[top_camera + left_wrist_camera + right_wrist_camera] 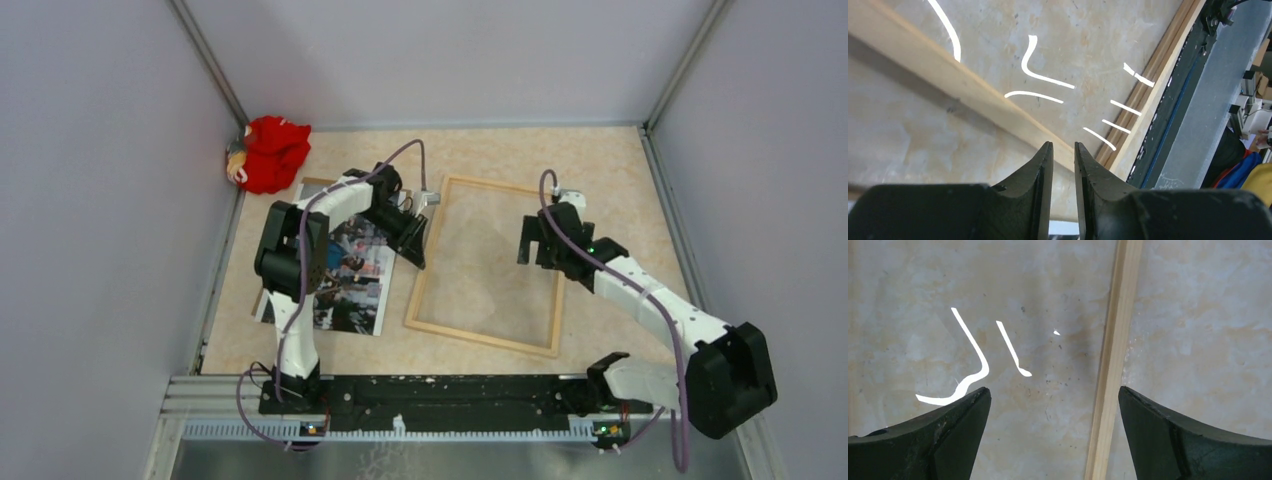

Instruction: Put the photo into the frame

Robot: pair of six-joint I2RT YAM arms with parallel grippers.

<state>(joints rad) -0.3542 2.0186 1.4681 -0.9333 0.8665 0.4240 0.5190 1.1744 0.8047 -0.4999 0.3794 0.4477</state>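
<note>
photo [350, 275] lies flat just left of frame [480, 338], long axis away from bases; left arm nearer. left gripper [1063, 145] barely parted, apparently empty, by frame's rail; right gripper [1053, 395] spread wide.

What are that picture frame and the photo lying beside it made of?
The frame looks like pale, unpainted wood: light tan rails, matte, with a faint grain. Its pane seems to be clear glass or plastic, because bright light streaks reflect off it while the table shows through. I cannot tell which. The photo looks like thin printed paper with a white border.
</note>
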